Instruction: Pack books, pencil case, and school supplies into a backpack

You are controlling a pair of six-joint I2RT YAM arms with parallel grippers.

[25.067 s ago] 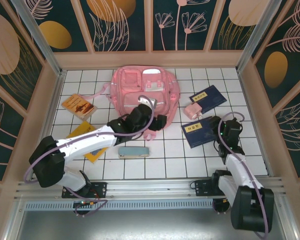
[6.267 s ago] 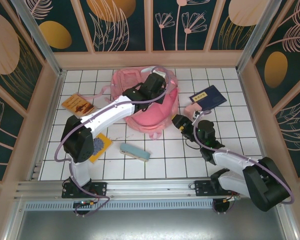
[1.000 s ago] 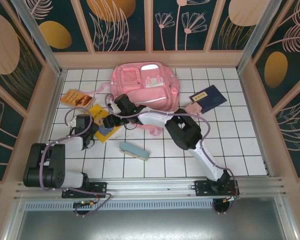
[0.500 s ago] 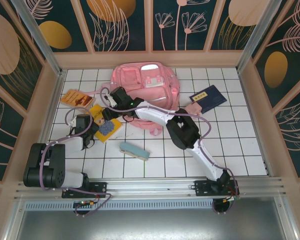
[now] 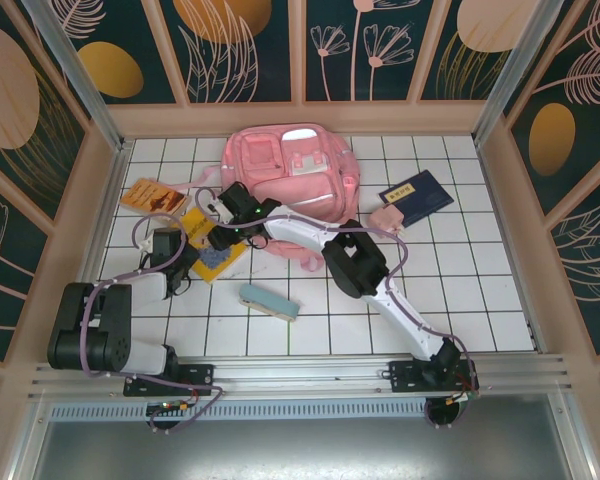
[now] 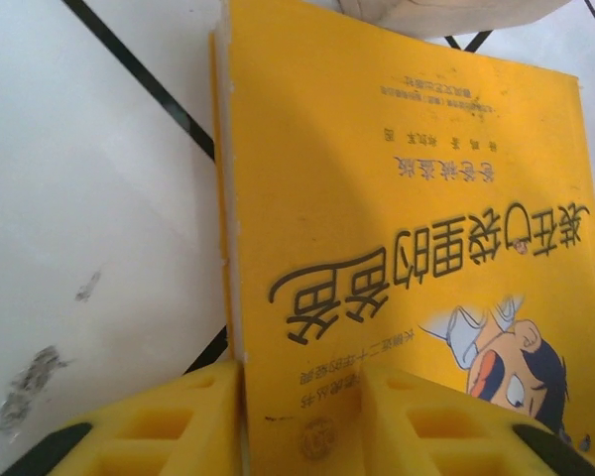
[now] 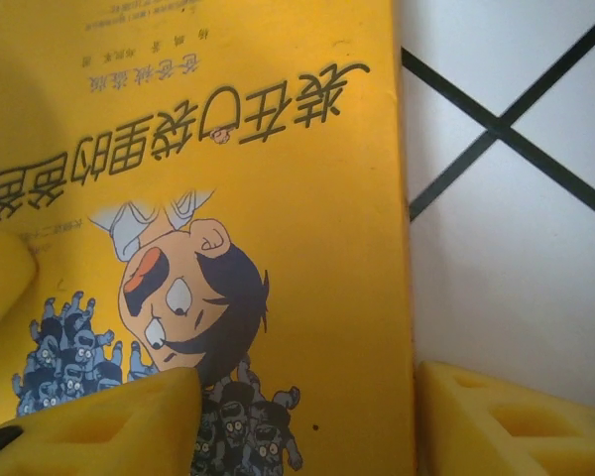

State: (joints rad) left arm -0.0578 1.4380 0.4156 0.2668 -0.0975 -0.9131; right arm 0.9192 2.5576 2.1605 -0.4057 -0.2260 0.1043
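The yellow book (image 5: 218,256) lies on the tiles in front of the pink backpack (image 5: 292,180), to its left. Both grippers are at it. My left gripper (image 5: 188,262) meets it from the left. In the left wrist view that gripper (image 6: 299,372) is open: one pad against the book's (image 6: 397,198) page edge, the other over the cover. My right gripper (image 5: 218,236) comes from the right, also open (image 7: 307,382), straddling the book's (image 7: 278,149) other edge. An orange book (image 5: 152,196), a navy book (image 5: 417,196), the pink school supplies (image 5: 385,217) and the teal pencil case (image 5: 270,301) lie loose.
Wooden walls (image 5: 100,200) close in the tiled floor on three sides, and a metal rail (image 5: 300,375) runs along the front. A backpack strap (image 5: 305,265) trails onto the tiles by the right arm. Open tiles stretch across the right half.
The right gripper has moved far left to the yellow book. The left arm has moved left and down. The other things lie as before.
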